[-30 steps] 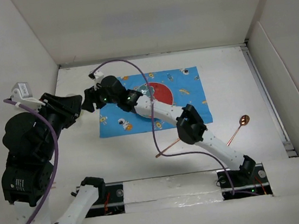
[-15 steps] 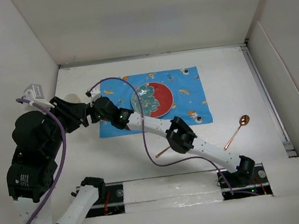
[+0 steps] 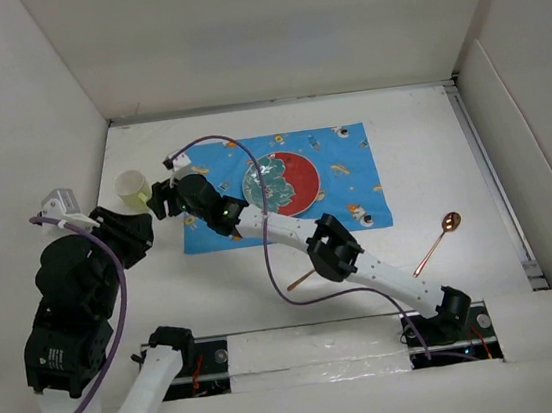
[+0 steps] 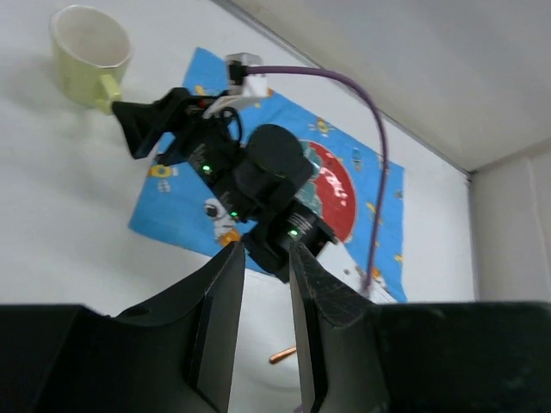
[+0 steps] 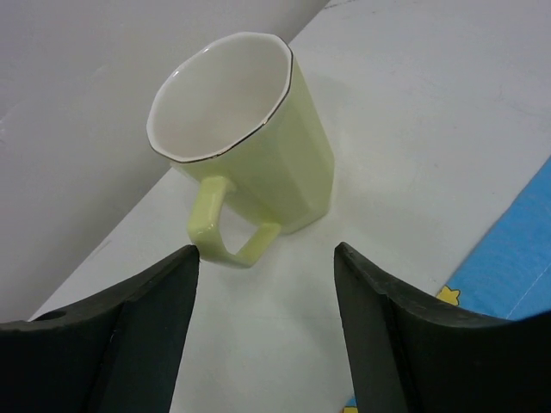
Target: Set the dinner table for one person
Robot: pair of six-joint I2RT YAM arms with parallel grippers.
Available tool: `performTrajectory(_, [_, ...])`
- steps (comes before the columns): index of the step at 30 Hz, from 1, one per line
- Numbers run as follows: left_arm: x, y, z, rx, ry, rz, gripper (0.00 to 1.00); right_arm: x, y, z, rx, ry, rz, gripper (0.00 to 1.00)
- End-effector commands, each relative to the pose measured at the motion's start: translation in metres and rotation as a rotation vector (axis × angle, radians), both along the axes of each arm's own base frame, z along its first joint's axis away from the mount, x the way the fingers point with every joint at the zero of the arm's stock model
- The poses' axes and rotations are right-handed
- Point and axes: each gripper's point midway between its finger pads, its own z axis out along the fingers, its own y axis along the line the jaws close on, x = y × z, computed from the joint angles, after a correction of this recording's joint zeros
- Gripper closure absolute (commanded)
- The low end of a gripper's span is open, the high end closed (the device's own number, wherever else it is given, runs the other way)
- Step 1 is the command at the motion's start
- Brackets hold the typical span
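Observation:
A pale yellow mug stands upright on the white dinner table, just left of the blue printed mat. A red and patterned plate lies on the mat. My right gripper reaches across the mat, open and empty; in its wrist view the mug is just ahead, handle toward the fingers, not touched. My left gripper hangs high in front of the mug, a little open and empty. A copper spoon lies right of the mat.
A second copper utensil lies in front of the mat, partly under the right arm; its tip shows in the left wrist view. White walls close in the table at the left, back and right. A purple cable loops over the mat.
My left arm has drawn back toward the near left, uncovering the mug. My right gripper has come down just beside the mug.

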Motion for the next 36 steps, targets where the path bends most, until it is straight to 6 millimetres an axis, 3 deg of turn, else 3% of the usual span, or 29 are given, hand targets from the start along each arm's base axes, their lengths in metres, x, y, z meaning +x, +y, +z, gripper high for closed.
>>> performTrajectory(1, [0.010, 0.022, -0.024, 0.036, 0.056, 0.141, 0.75, -0.005, 0.002, 0.064, 0.082, -0.071, 0.011, 0.32])
performTrajectory(4, [0.025, 0.040, -0.035, 0.017, 0.065, 0.290, 0.68, -0.023, -0.008, 0.100, 0.098, -0.099, 0.077, 0.26])
performTrajectory(5, [0.031, 0.042, -0.035, 0.011, 0.060, 0.314, 0.64, -0.040, -0.027, 0.133, 0.143, -0.126, 0.104, 0.26])
performTrajectory(7, [0.051, 0.044, -0.043, 0.010, 0.072, 0.362, 0.57, -0.053, -0.049, 0.161, 0.170, -0.135, 0.137, 0.33])
performTrajectory(8, [0.058, 0.045, -0.048, 0.016, 0.087, 0.378, 0.57, -0.059, -0.073, 0.182, 0.167, -0.132, 0.139, 0.39])
performTrajectory(9, [0.065, 0.045, -0.058, 0.019, 0.112, 0.392, 0.55, -0.066, -0.084, 0.190, 0.166, -0.125, 0.138, 0.56])
performTrajectory(10, [0.079, 0.043, -0.065, 0.020, 0.131, 0.409, 0.55, -0.065, -0.099, 0.193, 0.165, -0.113, 0.151, 0.68])
performTrajectory(11, [0.086, 0.042, -0.071, 0.025, 0.139, 0.412, 0.55, -0.077, -0.124, 0.234, 0.218, -0.144, 0.155, 0.81])
performTrajectory(12, [0.091, 0.042, -0.083, 0.032, 0.160, 0.420, 0.55, -0.080, -0.138, 0.204, 0.171, -0.091, 0.149, 0.98])
performTrajectory(13, [0.104, 0.039, -0.086, 0.029, 0.156, 0.424, 0.56, -0.084, -0.152, 0.206, 0.172, -0.075, 0.142, 1.00])
performTrajectory(16, [0.127, 0.048, -0.111, 0.045, 0.190, 0.467, 0.65, -0.091, -0.203, 0.210, 0.132, -0.051, 0.089, 1.00])
performTrajectory(19, [0.147, 0.071, -0.133, 0.074, 0.239, 0.539, 0.74, -0.088, -0.248, 0.204, 0.077, -0.023, 0.030, 1.00])
performTrajectory(22, [0.166, 0.113, -0.144, 0.047, 0.294, 0.619, 0.71, -0.089, -0.287, 0.185, 0.028, 0.027, 0.010, 1.00])
performTrajectory(23, [0.166, 0.113, -0.144, 0.047, 0.294, 0.619, 0.68, -0.089, -0.288, 0.184, 0.028, 0.027, 0.010, 1.00])
performTrajectory(24, [0.168, 0.134, -0.147, 0.052, 0.315, 0.668, 0.66, -0.086, -0.296, 0.179, 0.019, 0.037, -0.002, 1.00])
performTrajectory(26, [0.175, 0.154, -0.147, 0.058, 0.325, 0.700, 0.58, -0.090, -0.307, 0.172, 0.006, 0.052, -0.004, 1.00])
performTrajectory(27, [0.179, 0.165, -0.165, 0.062, 0.390, 0.691, 0.56, -0.088, -0.310, 0.170, 0.003, 0.054, -0.009, 0.98])
performTrajectory(29, [0.189, 0.169, -0.168, 0.074, 0.420, 0.673, 0.52, -0.090, -0.311, 0.167, -0.016, 0.067, -0.001, 0.96])
performTrajectory(30, [0.195, 0.170, -0.184, 0.085, 0.472, 0.666, 0.52, -0.091, -0.312, 0.167, -0.023, 0.063, 0.000, 0.94])
performTrajectory(34, [0.217, 0.173, -0.205, 0.114, 0.516, 0.617, 0.52, -0.096, -0.314, 0.174, -0.031, 0.053, 0.019, 0.91])
performTrajectory(35, [0.221, 0.174, -0.197, 0.113, 0.498, 0.619, 0.52, -0.096, -0.314, 0.175, -0.030, 0.052, 0.019, 0.91])
performTrajectory(36, [0.223, 0.172, -0.212, 0.112, 0.549, 0.598, 0.52, -0.096, -0.315, 0.175, -0.035, 0.046, 0.020, 0.91])
